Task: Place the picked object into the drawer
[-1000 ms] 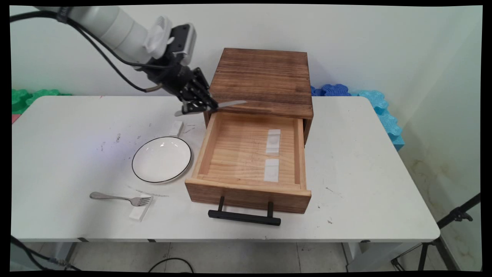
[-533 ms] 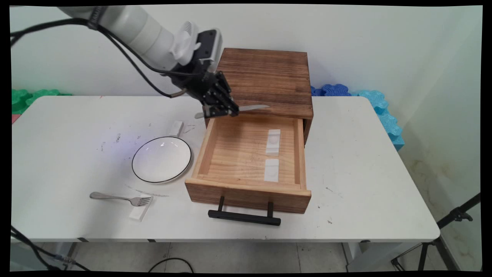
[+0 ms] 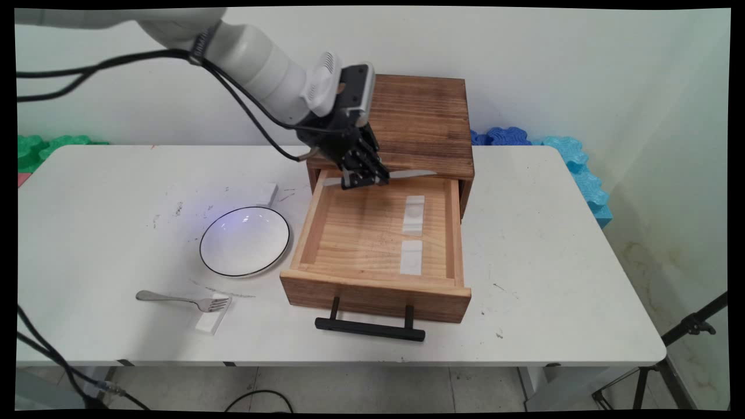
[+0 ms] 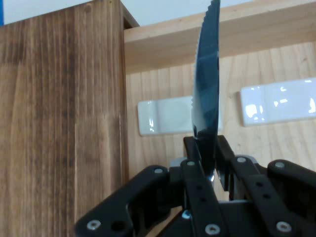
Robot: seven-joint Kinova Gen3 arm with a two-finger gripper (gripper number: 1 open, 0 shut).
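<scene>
The white table [image 3: 553,244] carries everything here, and no brand, label or writing can be read on any item in either view. On the table stands a dark wooden cabinet [image 3: 419,116] set toward the far side, with its pale wooden drawer [image 3: 372,294] pulled open toward the near edge; a black bar handle [image 3: 369,329] is fixed on the drawer front. Two white rectangular rests [image 3: 414,215] lie on the drawer floor toward its right side, one behind the other and slightly apart.

To the left of the drawer sits a white plate [image 3: 245,241] with a thin dark rim, near but not touching the drawer's side. Nearer the front edge lies a metal fork [image 3: 180,300], its tines resting on a small white block [image 3: 212,317]. Another small white block [image 3: 268,190] lies behind the plate.

The black gripper [image 3: 362,177] hangs over the rear left part of the open drawer, just in front of the cabinet's front edge. Its fingers [image 4: 195,165] are clenched on a table knife [image 3: 407,174], pinching it near where handle meets blade. The blade points to the picture's right, roughly level, above the drawer's back area and clear of the floor. In the hand view the serrated blade [image 4: 207,84] stands on edge, with the cabinet to the left and both white rests beyond it.
</scene>
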